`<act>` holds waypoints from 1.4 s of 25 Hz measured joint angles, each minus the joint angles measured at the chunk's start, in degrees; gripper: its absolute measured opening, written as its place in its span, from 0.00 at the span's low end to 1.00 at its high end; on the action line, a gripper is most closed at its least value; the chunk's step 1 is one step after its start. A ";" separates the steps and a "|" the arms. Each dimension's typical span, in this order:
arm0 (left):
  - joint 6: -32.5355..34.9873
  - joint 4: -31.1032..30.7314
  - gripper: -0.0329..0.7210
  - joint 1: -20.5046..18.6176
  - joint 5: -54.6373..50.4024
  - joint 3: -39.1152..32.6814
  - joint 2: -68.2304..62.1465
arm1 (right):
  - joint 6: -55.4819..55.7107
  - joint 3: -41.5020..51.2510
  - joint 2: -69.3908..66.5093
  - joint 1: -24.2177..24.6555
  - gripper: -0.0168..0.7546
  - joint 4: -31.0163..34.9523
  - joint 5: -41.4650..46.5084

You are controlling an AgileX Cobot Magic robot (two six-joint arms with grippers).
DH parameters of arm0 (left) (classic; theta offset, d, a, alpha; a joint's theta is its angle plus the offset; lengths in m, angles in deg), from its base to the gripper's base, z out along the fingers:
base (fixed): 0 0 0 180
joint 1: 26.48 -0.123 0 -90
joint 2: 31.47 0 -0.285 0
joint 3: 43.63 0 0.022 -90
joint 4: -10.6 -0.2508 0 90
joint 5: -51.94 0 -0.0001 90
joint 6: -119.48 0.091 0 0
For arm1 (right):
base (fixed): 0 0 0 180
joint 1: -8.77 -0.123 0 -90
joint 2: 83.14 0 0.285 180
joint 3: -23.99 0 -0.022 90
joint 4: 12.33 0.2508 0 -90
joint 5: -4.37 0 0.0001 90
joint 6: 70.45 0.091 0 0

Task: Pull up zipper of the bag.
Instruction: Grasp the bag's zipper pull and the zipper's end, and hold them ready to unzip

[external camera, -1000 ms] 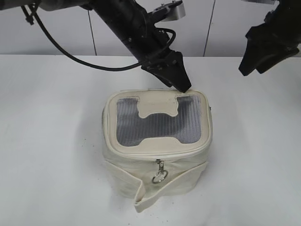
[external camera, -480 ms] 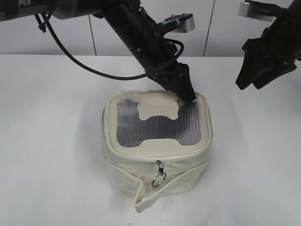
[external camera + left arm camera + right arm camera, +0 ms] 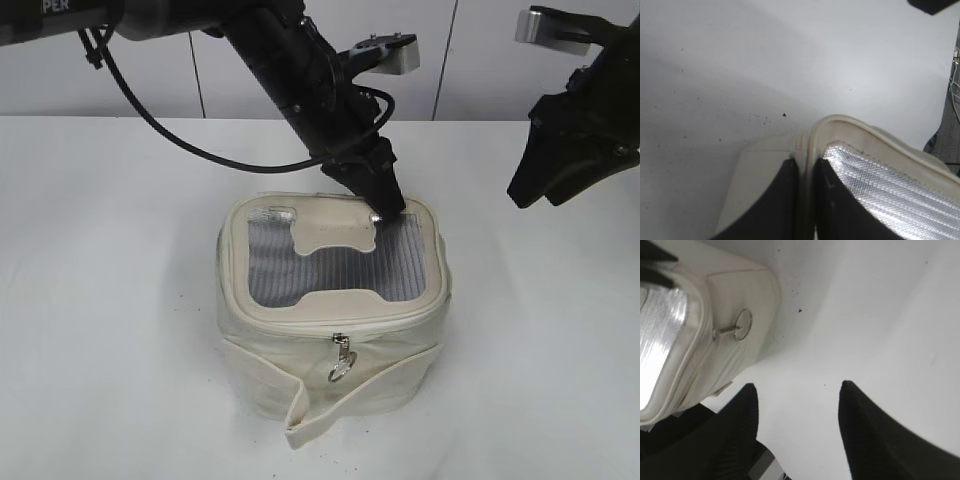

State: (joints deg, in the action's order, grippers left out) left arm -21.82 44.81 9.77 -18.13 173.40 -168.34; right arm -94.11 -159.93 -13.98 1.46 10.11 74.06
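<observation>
The cream-white bag [image 3: 330, 375] stands mid-table, its lid with the grey mesh panel [image 3: 330, 265] facing up. The zipper [image 3: 290, 318] runs round the lid rim, and a silver slider with a ring pull [image 3: 339, 368] hangs at the front. My left gripper [image 3: 386, 210] presses on the lid's back right. In the left wrist view its fingers [image 3: 805, 172] are pinched on a cream ridge of the lid [image 3: 840, 125] beside the mesh. My right gripper [image 3: 525, 190] hangs open and empty in the air right of the bag. Its wrist view [image 3: 796, 387] shows the bag [image 3: 745, 285] and a ring pull [image 3: 743, 324].
The white table [image 3: 110, 300] lies around the bag on all sides. A loose strap flap [image 3: 305, 415] hangs off the bag's front. A white panelled wall [image 3: 480, 60] stands behind the table.
My left gripper has come down a little at the lid's back right and closed on the cream ridge there. My right gripper has shifted slightly.
</observation>
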 joint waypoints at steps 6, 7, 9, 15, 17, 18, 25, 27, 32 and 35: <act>0.00 -0.31 0.13 0.00 0.00 0.00 0.24 | -10.73 11.95 6.85 0.00 0.55 5.49 -7.47; 0.00 -0.31 0.13 0.00 0.00 0.00 0.30 | -13.07 14.29 7.65 0.00 0.55 6.65 -9.29; 0.00 -0.43 0.13 0.00 0.00 0.00 0.30 | -17.84 18.20 8.44 0.00 0.55 9.49 -12.45; 0.00 -1.02 0.13 0.00 -0.41 -0.28 1.28 | -35.04 27.10 8.51 0.00 0.55 19.22 -21.69; 0.00 -1.43 0.13 0.00 -0.65 -0.28 1.66 | -39.33 28.60 8.51 0.00 0.55 22.14 -22.80; 0.00 -1.57 0.13 0.00 -0.73 -0.28 1.77 | -41.34 29.19 8.51 0.00 0.55 23.38 -23.38; 0.00 -2.19 0.13 0.00 -1.00 -0.28 2.13 | -50.94 30.52 7.55 0.00 0.55 31.72 -24.89; 0.00 -2.19 0.13 0.00 -1.00 -0.28 2.13 | -51.73 30.52 6.50 -0.13 0.55 32.60 -24.79; 0.00 -2.21 0.13 0.00 -1.00 -0.28 2.13 | -54.63 30.52 3.84 -1.37 0.55 35.42 -25.21; 0.00 -2.37 0.13 0.00 -1.00 -0.28 2.18 | -56.91 30.52 2.86 -2.14 0.55 37.18 -27.24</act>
State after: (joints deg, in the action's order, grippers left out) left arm -21.82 42.44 9.77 -19.13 173.11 -166.15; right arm -151.02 -129.41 -11.12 -0.68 47.29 46.82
